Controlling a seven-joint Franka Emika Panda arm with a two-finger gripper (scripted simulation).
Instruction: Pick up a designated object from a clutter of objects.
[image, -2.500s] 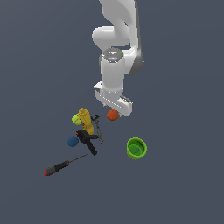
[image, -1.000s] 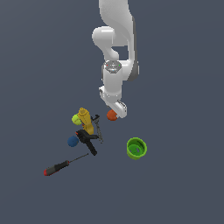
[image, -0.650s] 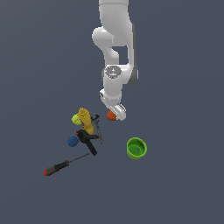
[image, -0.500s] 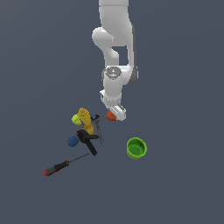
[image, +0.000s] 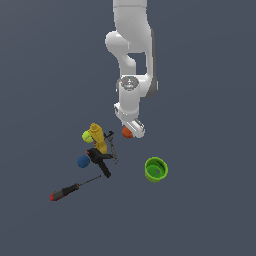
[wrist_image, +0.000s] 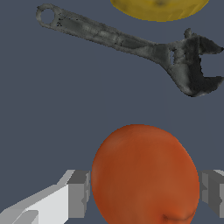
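Your tool (wrist_image: 142, 192) is down around the orange-red ball (wrist_image: 144, 175), with the jaws spread: one finger (wrist_image: 78, 194) sits on one side and the other on the opposite side, both just beside the ball with a thin gap still showing, so it's straddling and not pinching. In the exterior view the ball (image: 127, 132) sits on the tabletop (image: 210, 200) right under the tool, just off to the exterior view's right of the clutter. A grey adjustable wrench (wrist_image: 131, 46) lies near the ball, apart from it, with the yellow bottle (image: 98, 137) beyond. The green cup (image: 156, 169) stands well apart.
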